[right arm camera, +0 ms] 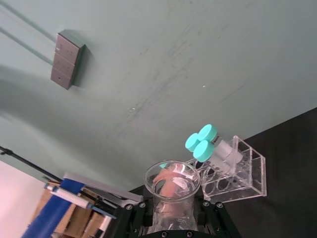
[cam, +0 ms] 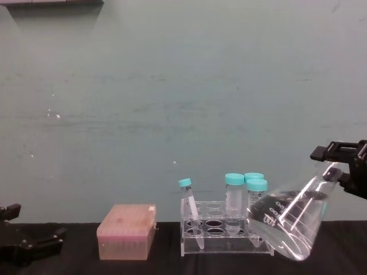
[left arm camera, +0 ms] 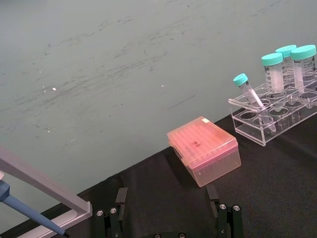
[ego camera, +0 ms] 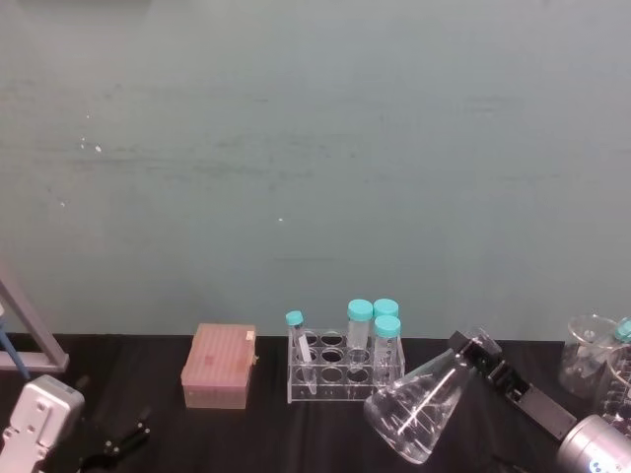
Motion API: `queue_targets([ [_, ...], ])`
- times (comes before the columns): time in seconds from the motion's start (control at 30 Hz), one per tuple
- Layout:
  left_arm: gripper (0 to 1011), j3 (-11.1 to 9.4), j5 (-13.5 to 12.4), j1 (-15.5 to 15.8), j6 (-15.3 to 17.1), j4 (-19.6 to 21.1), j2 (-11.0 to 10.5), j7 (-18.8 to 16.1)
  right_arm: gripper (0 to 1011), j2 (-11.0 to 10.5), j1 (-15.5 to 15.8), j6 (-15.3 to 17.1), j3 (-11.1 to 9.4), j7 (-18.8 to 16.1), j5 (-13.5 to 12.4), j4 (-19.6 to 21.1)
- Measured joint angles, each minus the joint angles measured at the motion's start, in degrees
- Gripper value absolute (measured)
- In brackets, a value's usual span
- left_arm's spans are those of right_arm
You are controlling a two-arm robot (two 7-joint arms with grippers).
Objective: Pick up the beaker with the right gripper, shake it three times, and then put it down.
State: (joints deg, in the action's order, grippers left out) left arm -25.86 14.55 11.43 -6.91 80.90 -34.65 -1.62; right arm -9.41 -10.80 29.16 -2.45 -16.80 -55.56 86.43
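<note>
The beaker [cam: 292, 223], a clear glass conical flask with white graduation marks, is hanging steeply tilted, its narrow neck sitting clamped between the fingers of the right gripper [cam: 338, 166]. Its wide base is pointing down and to the left of the fingers, and its flared rim is lying on their wrist side.

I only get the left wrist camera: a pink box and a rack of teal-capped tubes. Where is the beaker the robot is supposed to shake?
Observer: The beaker is on the robot's right of the tube rack, clamped at its neck by the right gripper.
Operator: Is it standing up straight?
Observer: No, it is tilted. Its wide base points down toward the rack and its neck slants up to the right.
</note>
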Motion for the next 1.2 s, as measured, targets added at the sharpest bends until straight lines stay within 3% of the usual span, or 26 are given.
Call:
queue_targets([
  [0.13,1000,0.0,0.0,0.0,0.0,0.0,0.0,0.0,450,-2.6,-0.1,-3.0,2.1,-0.4,3.8,0.2],
  [0.17,1000,0.0,0.0,0.0,0.0,0.0,0.0,0.0,450,-4.4,-0.4,-5.1,3.6,-1.4,6.7,0.2],
  [0.27,1000,0.0,0.0,0.0,0.0,0.0,0.0,0.0,450,-8.1,-1.2,-9.1,7.0,-3.1,12.6,0.1],
  [0.3,1000,0.0,0.0,0.0,0.0,0.0,0.0,0.0,450,-10.8,-1.9,-13.0,9.5,-4.1,18.1,0.0],
  [0.37,1000,0.0,0.0,0.0,0.0,0.0,0.0,0.0,450,-13.8,-2.7,-17.6,12.3,-4.9,24.3,-0.2],
  [0.4,1000,0.0,0.0,0.0,0.0,0.0,0.0,0.0,450,-16.6,-3.7,-22.0,15.0,-4.8,30.8,-0.3],
  [0.43,1000,0.0,0.0,0.0,0.0,0.0,0.0,0.0,450,-17.9,-4.1,-24.0,16.2,-4.6,34.1,-0.3],
  [0.47,1000,0.0,0.0,0.0,0.0,0.0,0.0,0.0,450,-20.1,-5.0,-27.3,18.2,-3.8,40.3,-0.5],
  [0.53,1000,0.0,0.0,0.0,0.0,0.0,0.0,0.0,450,-22.1,-5.8,-30.3,19.9,-2.8,46.3,-0.8],
  [0.57,1000,0.0,0.0,0.0,0.0,0.0,0.0,0.0,450,-23.7,-6.6,-32.9,21.3,-1.5,52.0,-1.0],
  [0.6,1000,0.0,0.0,0.0,0.0,0.0,0.0,0.0,450,-23.7,-6.6,-32.9,21.3,-1.5,52.0,-1.0],
  [0.63,1000,0.0,0.0,0.0,0.0,0.0,0.0,0.0,450,-25.1,-7.3,-35.4,22.5,0.1,57.4,-1.4],
  [0.67,1000,0.0,0.0,0.0,0.0,0.0,0.0,0.0,450,-25.7,-7.6,-36.6,23.0,1.0,60.2,-1.7],
  [0.7,1000,0.0,0.0,0.0,0.0,0.0,0.0,0.0,450,-26.8,-8.1,-38.5,23.9,3.0,64.9,-2.1],
  [0.73,1000,0.0,0.0,0.0,0.0,0.0,0.0,0.0,450,-27.2,-8.3,-39.3,24.3,3.9,67.1,-2.4],
  [0.83,1000,0.0,0.0,0.0,0.0,0.0,0.0,0.0,450,-28.3,-8.8,-41.3,25.0,6.4,72.7,-3.1],
  [0.97,1000,0.0,0.0,0.0,0.0,0.0,0.0,0.0,450,-28.6,-8.9,-42.2,25.0,7.4,75.4,-3.5],
  [1.07,1000,0.0,0.0,0.0,0.0,0.0,0.0,0.0,450,-28.4,-8.7,-42.5,24.8,7.4,75.5,-3.6],
  [1.13,1000,0.0,0.0,0.0,0.0,0.0,0.0,0.0,450,-27.9,-8.5,-42.6,24.2,6.6,74.2,-3.6],
  [1.2,1000,0.0,0.0,0.0,0.0,0.0,0.0,0.0,450,-27.0,-8.1,-42.6,23.1,5.0,71.2,-3.6],
])
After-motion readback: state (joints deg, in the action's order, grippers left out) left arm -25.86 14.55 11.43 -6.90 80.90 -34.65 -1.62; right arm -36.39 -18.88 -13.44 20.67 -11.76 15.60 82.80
